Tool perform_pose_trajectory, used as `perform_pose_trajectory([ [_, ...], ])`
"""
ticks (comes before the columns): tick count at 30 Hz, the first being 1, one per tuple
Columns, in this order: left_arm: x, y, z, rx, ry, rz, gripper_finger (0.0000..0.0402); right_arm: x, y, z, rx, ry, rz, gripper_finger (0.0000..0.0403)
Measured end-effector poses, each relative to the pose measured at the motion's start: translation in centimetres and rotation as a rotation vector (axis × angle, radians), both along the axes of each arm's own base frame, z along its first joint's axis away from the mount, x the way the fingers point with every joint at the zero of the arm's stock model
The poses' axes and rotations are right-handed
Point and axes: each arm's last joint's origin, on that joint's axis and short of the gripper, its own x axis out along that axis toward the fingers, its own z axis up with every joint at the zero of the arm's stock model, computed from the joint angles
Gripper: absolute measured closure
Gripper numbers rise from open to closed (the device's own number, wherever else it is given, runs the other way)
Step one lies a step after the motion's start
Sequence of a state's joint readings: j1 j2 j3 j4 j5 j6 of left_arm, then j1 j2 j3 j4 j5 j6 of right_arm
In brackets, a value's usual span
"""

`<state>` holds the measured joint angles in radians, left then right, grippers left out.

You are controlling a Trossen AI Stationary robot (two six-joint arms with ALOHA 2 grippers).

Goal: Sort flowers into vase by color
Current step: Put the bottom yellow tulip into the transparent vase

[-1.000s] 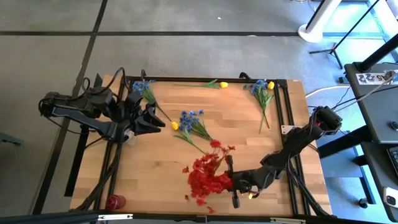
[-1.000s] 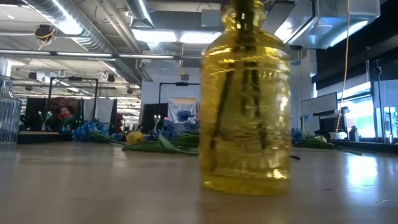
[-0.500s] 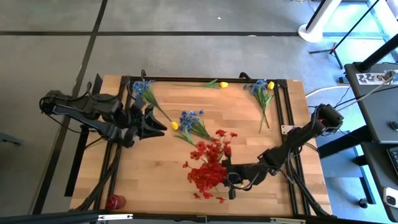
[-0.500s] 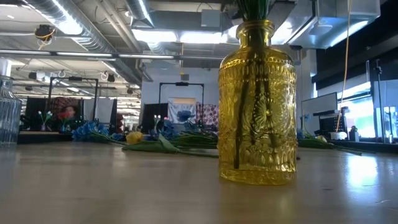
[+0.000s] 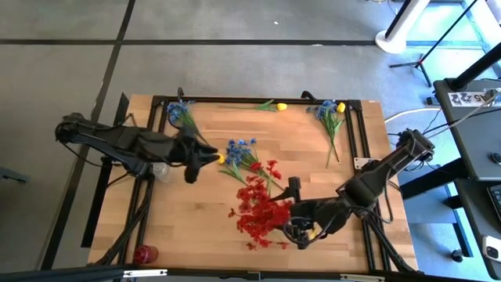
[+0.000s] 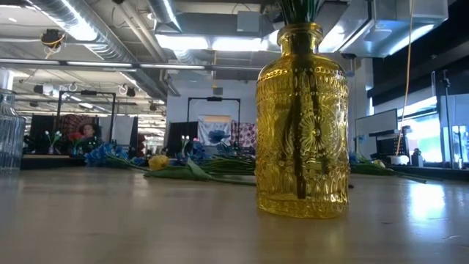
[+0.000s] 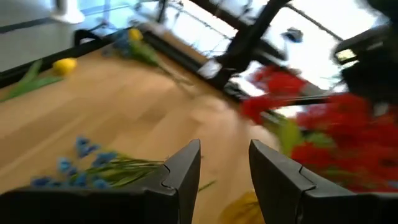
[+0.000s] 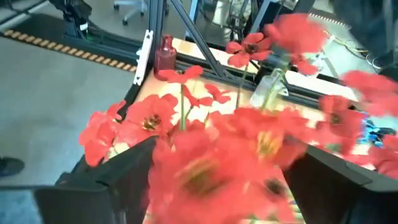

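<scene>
Flowers: one red bunch (image 5: pixel 258 210) was vased between the spread right gripper (image 5: pixel 296 213); three blue sprigs (image 5: pixel 244 154) lay beyond, on wood table (image 5: pixel 196 219). The left gripper (image 5: pixel 205 157) was part-open, empty.

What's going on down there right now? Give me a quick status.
Right gripper open beside red flowers in yellow vase. Left gripper open, near blue flowers. Nothing blocking.

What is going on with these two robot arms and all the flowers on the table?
The robot is sorting fake flowers by color. The red flowers stand in a yellow glass vase near the front of the table, and the right claw is right beside that bunch with its fingers open, gripping nothing. The left claw, also open, reaches toward a blue sprig lying mid-table by a yellow bloom. More blue and yellow sprigs lie along the far edge.
</scene>
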<state>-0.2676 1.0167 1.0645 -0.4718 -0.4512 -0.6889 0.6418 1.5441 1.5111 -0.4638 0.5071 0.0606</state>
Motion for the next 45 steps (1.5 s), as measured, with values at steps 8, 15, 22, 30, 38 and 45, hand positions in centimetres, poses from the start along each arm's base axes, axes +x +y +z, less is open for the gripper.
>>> perform_pose_trajectory([
  [8,2.1,-0.2,-2.5,0.025,0.112,0.193,0.0266,-1.7,-1.2,1.2,0.046,0.054,-0.021,0.0072],
  [15,2.5,-0.8,-5.1,-0.062,0.248,0.305,0.0248,-3.5,-2.5,2.9,0.158,0.045,-0.031,0.0072],
  [22,4.6,-2.8,-10.7,-0.237,0.336,0.489,0.0246,-5.9,-4.3,5.5,0.214,-0.041,-0.041,0.0072],
  [30,7.2,-0.8,-17.3,-0.498,0.309,0.913,0.0246,-9.2,-6.8,8.2,0.260,-0.139,-0.034,0.0072],
  [38,9.4,1.9,-20.8,-0.630,0.280,1.089,0.0247,-11.2,-8.5,9.6,0.260,-0.210,-0.062,0.0072],
  [45,10.0,2.5,-22.2,-0.718,0.256,1.168,0.0247,-11.2,-8.5,9.3,0.253,-0.185,-0.063,0.0072],
])
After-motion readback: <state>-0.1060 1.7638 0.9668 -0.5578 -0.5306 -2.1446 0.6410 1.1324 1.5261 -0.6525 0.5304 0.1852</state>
